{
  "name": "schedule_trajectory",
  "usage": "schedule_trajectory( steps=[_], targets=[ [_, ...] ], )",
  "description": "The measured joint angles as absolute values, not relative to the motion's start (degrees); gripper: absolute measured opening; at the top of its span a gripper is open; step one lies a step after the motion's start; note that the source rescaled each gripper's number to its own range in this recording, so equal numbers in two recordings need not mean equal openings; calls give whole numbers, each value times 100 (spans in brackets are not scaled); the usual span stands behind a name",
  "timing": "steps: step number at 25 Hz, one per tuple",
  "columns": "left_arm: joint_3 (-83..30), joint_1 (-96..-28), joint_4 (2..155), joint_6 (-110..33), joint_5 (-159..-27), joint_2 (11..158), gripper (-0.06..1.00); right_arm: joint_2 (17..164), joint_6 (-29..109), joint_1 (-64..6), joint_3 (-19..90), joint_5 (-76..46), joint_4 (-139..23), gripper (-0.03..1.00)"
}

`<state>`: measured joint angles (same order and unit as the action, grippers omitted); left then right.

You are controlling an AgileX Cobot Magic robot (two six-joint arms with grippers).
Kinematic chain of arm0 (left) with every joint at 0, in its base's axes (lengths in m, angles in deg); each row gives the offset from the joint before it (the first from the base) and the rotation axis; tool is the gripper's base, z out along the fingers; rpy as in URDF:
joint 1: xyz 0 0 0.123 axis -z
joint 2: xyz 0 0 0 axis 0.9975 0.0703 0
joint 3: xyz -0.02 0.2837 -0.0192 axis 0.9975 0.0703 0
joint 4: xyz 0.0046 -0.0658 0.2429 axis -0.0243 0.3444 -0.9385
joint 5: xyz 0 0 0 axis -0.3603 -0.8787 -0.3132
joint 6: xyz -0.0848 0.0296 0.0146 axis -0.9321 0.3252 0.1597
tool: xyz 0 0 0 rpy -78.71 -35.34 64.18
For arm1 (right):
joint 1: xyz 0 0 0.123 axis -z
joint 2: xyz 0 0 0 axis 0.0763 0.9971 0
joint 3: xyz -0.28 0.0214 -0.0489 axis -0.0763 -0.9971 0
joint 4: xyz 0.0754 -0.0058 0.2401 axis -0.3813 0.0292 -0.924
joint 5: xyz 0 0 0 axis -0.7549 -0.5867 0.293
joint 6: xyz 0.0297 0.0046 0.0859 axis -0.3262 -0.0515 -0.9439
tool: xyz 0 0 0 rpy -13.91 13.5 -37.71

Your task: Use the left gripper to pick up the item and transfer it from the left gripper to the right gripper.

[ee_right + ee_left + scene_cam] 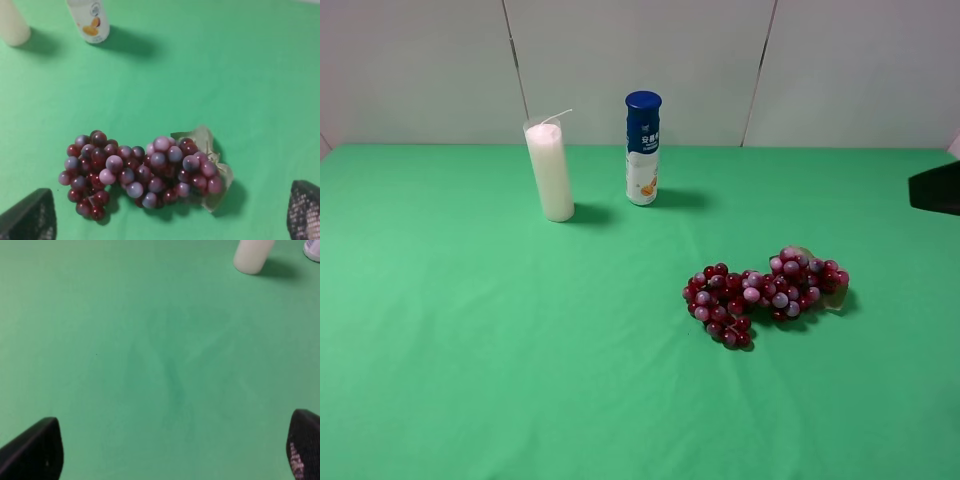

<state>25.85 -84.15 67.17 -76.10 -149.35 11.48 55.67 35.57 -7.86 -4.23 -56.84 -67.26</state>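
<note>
Grapes [765,294] lie apart from candle [550,171]; open cloth [470,350] leftward.

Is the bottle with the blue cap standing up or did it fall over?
Standing up. The bottle rests on its base on the green table, blue cap on top, beside the upright white candle.

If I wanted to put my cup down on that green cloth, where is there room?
Plenty: the whole left half, in front of the white candle, is bare. So is the near strip below the grapes. It is tighter between the candle and the blue-capped bottle.
</note>
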Motion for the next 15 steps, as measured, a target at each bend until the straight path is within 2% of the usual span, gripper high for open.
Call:
schedule_trajectory(
  steps=[15],
  targets=[
    [2585, -8415, 6717, -7610, -14935, 1148, 87, 3462, 2742, -786, -1196, -5873, -6259, 100]
  ],
)
